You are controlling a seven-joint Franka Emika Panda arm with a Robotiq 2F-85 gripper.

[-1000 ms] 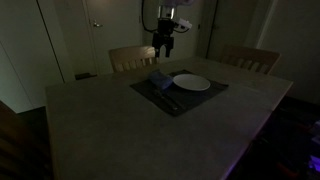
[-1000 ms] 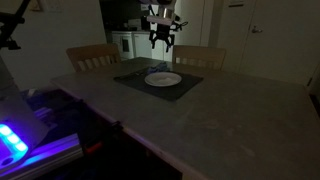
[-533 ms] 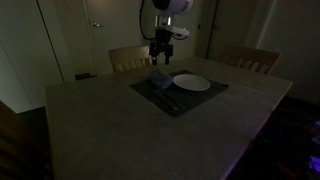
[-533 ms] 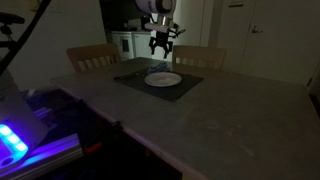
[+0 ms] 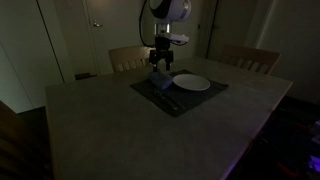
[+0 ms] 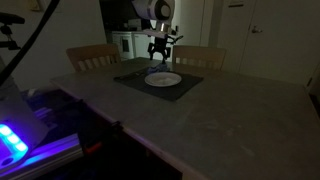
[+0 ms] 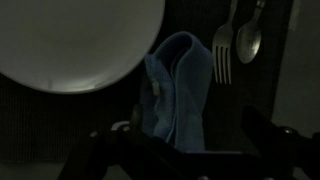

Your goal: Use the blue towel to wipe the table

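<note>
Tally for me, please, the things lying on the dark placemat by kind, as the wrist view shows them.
plate: 1
blue towel: 1
fork: 1
spoon: 1
Total: 4

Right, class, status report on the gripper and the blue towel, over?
Gripper above the blue towel, jaws open. Towel folded on the placemat, not gripped. Plate one side, fork and spoon the other, close by.
</note>
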